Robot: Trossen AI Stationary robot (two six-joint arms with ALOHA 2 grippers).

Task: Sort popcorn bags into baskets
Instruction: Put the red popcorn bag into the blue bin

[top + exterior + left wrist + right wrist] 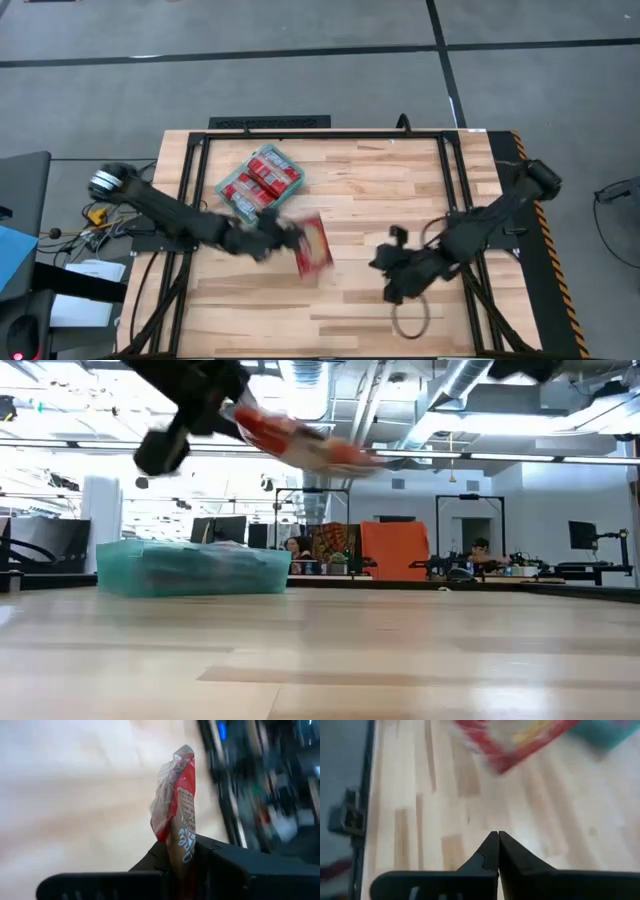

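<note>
You have bare table (360, 300) across the lower frame and centre. The teal basket (228, 187) blocks the upper left; the left gripper (290, 238) with its popcorn bag (314, 246) crowds the middle, the right gripper (385, 262) the lower right.

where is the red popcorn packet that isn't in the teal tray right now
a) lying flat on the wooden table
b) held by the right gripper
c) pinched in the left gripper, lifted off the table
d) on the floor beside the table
c: the glossy red popcorn packet is clamped between the left gripper's dark fingers, and the low view shows it in the air above the wooden table; the right gripper is shut on nothing.
</note>
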